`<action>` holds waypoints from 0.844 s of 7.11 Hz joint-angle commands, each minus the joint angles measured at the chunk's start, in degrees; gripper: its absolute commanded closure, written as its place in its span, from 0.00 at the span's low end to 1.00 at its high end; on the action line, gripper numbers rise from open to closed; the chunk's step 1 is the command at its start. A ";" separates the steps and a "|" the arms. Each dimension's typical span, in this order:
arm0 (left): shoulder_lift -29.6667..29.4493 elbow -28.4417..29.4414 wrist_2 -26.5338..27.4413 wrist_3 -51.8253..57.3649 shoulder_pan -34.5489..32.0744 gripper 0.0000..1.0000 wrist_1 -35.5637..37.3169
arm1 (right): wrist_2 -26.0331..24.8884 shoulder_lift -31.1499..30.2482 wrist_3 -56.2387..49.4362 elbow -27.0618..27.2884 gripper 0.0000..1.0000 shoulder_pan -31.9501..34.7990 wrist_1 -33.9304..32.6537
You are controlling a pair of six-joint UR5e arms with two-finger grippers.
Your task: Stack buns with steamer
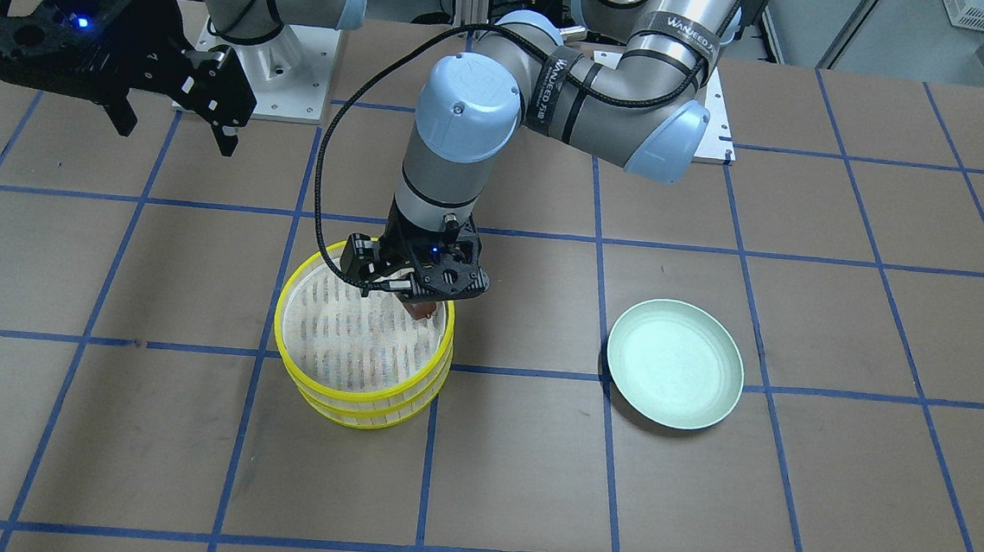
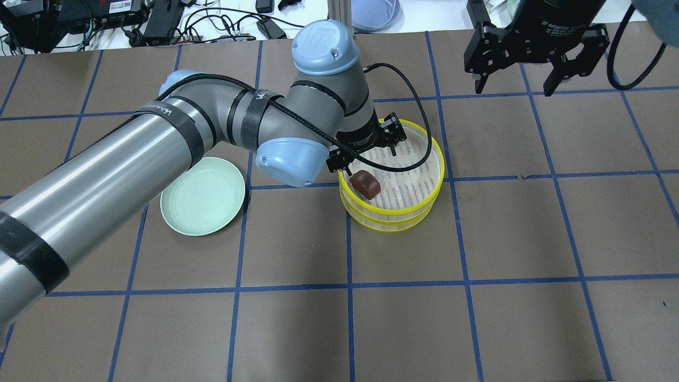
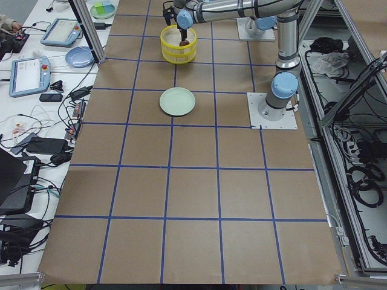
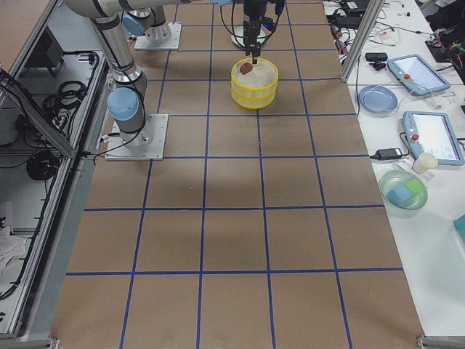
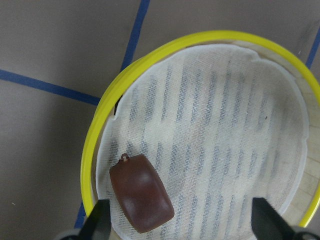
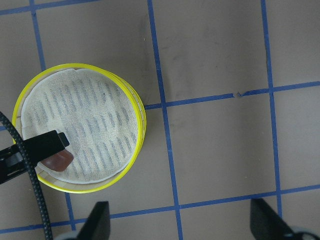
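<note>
The dark reddish-brown bun (image 5: 141, 192) lies on the white cloth inside the top tier of the yellow steamer (image 2: 441, 165), near its rim; it also shows in the overhead view (image 2: 366, 184). The steamer is two yellow-rimmed tiers stacked (image 1: 361, 411). My left gripper (image 2: 370, 159) hovers just over that side of the steamer, open, its fingertips (image 5: 97, 222) wide apart with the bun lying free below them. My right gripper (image 2: 515, 79) is open and empty, raised off to the side. The cream-white bun is not in view.
The pale green plate (image 2: 202, 196) sits empty on the brown, blue-taped table (image 2: 371, 318), one grid square from the steamer on my left side. My left arm's elbow hangs over the plate's far edge. A black cable loops over the steamer.
</note>
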 commanded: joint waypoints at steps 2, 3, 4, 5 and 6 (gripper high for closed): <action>0.00 -0.09 -0.01 -0.20 -0.02 0.00 0.00 | 0.01 -0.09 0.00 0.00 0.00 0.00 -0.09; 0.08 0.00 -0.01 -0.29 0.07 0.00 0.00 | 0.01 0.00 0.00 0.00 0.00 0.00 -0.09; 0.34 0.00 0.08 0.67 0.77 0.00 0.00 | 0.01 0.00 0.00 0.00 0.00 0.00 -0.09; 2.44 -0.35 0.51 3.55 3.12 0.00 -0.43 | 0.01 -0.09 0.00 0.00 0.00 0.00 -0.09; 4.46 -0.53 0.69 6.45 5.41 0.00 -1.22 | 0.01 0.00 0.00 0.00 0.00 0.00 -0.09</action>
